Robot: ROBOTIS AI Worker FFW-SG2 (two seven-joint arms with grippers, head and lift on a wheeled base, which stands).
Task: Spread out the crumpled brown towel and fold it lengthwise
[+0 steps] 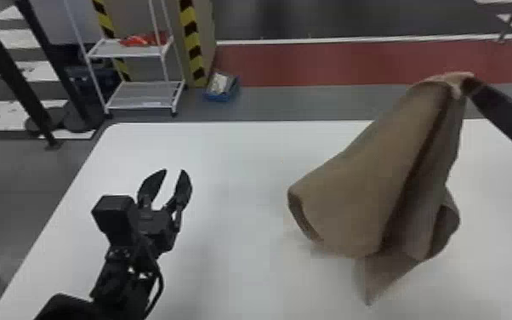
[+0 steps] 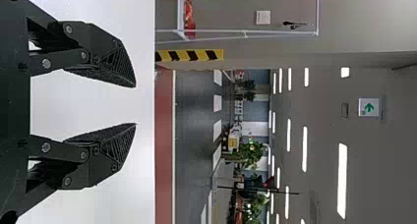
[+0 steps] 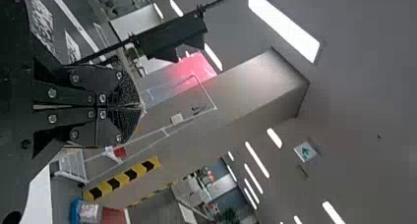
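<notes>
From where I stand, the right black two-fingered gripper (image 1: 468, 86) is pinched shut on one end of the brown cloth towel (image 1: 370, 183), which hangs in loose folds over the right side of the white, smooth-topped table (image 1: 242, 170). The left black two-fingered gripper (image 1: 173, 181) hovers above the table's left side, its fingers parted and empty.

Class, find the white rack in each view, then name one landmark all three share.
Head view: white rack, far left, past the table.
Left wrist view: rack beyond the left fingers, bearing something red.
Right wrist view: rack beyond the right fingers, near the blue box.
Shared landmark: yellow-and-black striping.
</notes>
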